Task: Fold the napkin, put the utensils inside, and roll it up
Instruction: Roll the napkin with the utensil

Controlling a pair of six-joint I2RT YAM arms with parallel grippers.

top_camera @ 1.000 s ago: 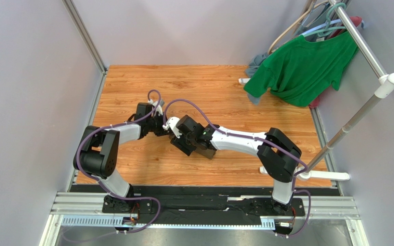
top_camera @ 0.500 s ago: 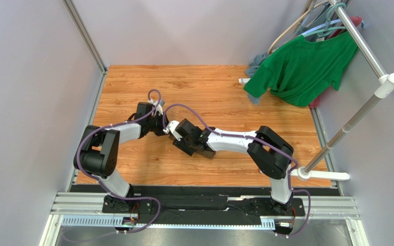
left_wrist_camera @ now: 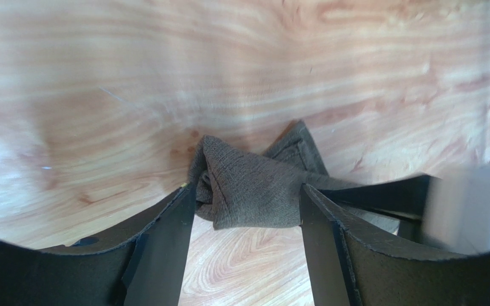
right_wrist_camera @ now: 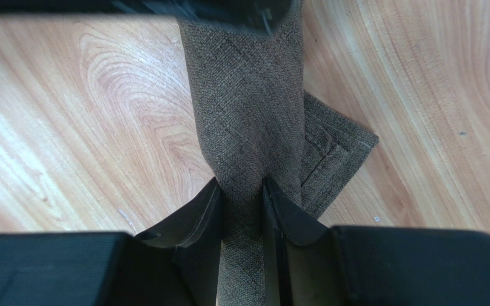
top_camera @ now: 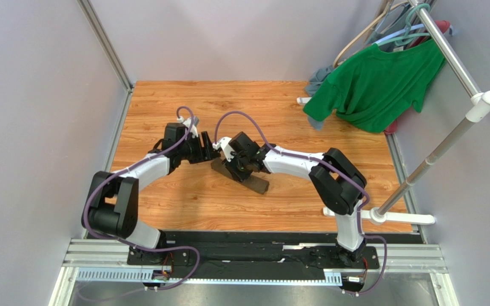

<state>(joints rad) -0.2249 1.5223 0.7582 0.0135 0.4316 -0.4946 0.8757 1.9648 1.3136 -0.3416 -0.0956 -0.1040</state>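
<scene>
Out on the wooden bench (top_camera: 164, 105), the dark olive-brown rolled fabric napkin (top_camera: 258, 185) lies diagonally. Right claw (right_wrist_camera: 241, 185) is pinched narrow around the roll, gripping it. Left claw (left_wrist_camera: 247, 191) is spread wide, hovering above the roll's bunched end without squeezing.

My top camera looks down from high behind; both wrist cameras sit close, sharing the napkin (top_camera: 258, 185).

the wood-grain table (top_camera: 164, 197) carried a rolled brown napkin (top_camera: 258, 185) near its middle; a white rack foot (top_camera: 303, 101) rested at its far right.
</scene>
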